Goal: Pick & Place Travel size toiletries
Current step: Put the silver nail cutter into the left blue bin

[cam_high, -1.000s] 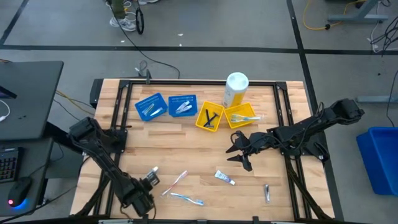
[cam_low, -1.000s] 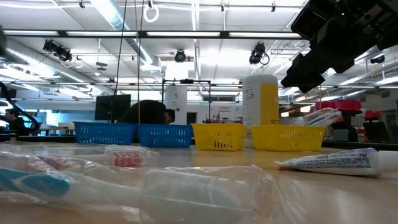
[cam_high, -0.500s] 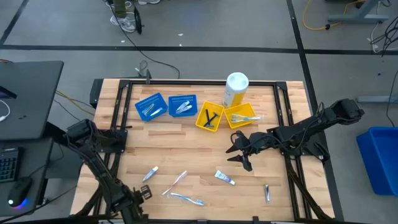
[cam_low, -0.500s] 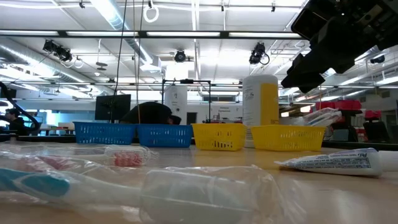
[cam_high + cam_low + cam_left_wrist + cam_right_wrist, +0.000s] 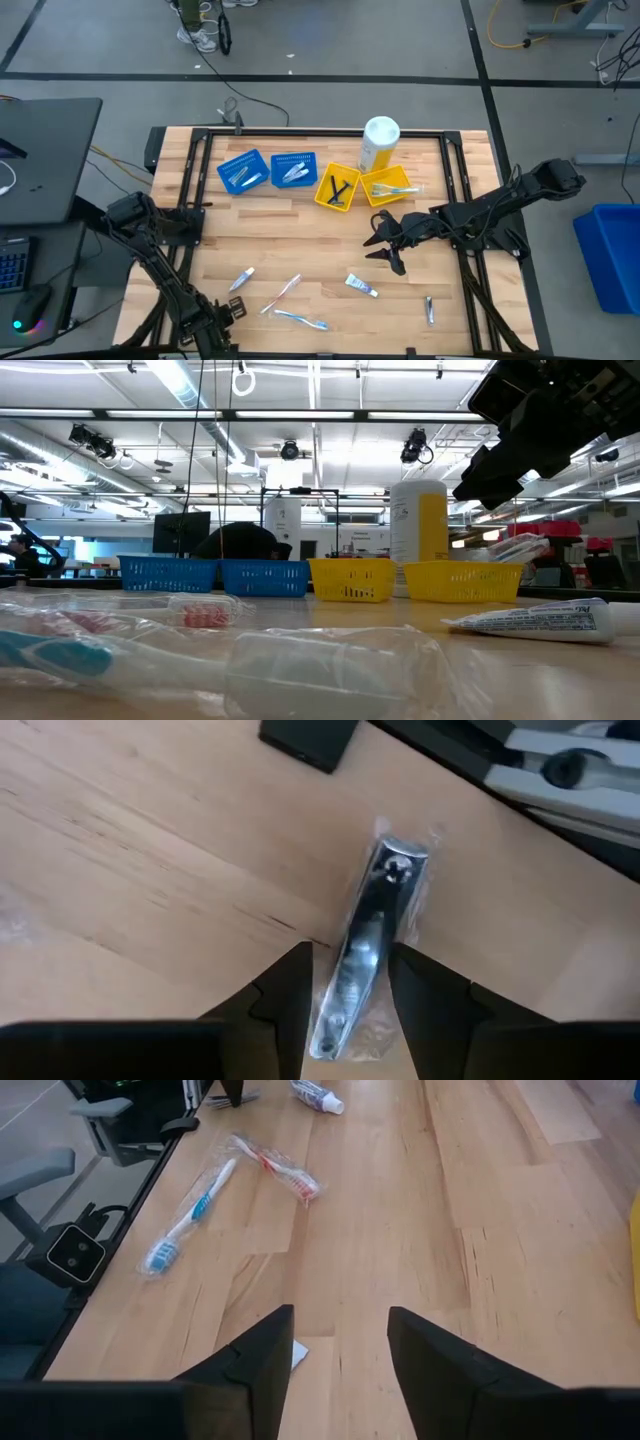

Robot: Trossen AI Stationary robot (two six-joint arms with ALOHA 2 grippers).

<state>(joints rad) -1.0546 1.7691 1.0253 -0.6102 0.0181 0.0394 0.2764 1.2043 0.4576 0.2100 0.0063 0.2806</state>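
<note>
My left gripper [image 5: 228, 310] is open by the table's near left edge. In the left wrist view [image 5: 348, 955] its fingers frame a silvery nail clipper in clear wrap [image 5: 365, 935], which lies flat on the wood [image 5: 240, 278], apart from them. My right gripper [image 5: 385, 246] hangs open above the table's middle [image 5: 340, 1330], holding nothing. On the table lie a pink toothbrush [image 5: 283, 292], a blue toothbrush [image 5: 300, 320], a white tube [image 5: 362, 286] and a small silvery item [image 5: 429, 310]. The low view shows the tube [image 5: 540, 620] and the right gripper [image 5: 505, 455].
Two blue trays [image 5: 242, 172] [image 5: 293, 169] and two yellow trays [image 5: 337, 188] [image 5: 387, 185] sit in a row near the far edge, each with items inside. A tall yellow bottle with a white cap [image 5: 378, 143] stands behind them. A dark metal frame [image 5: 470, 280] rims the table.
My left gripper has come down over the wrapped nail clipper near the table's near left corner; the clipper stays lying on the wood. My right arm has kept still.
</note>
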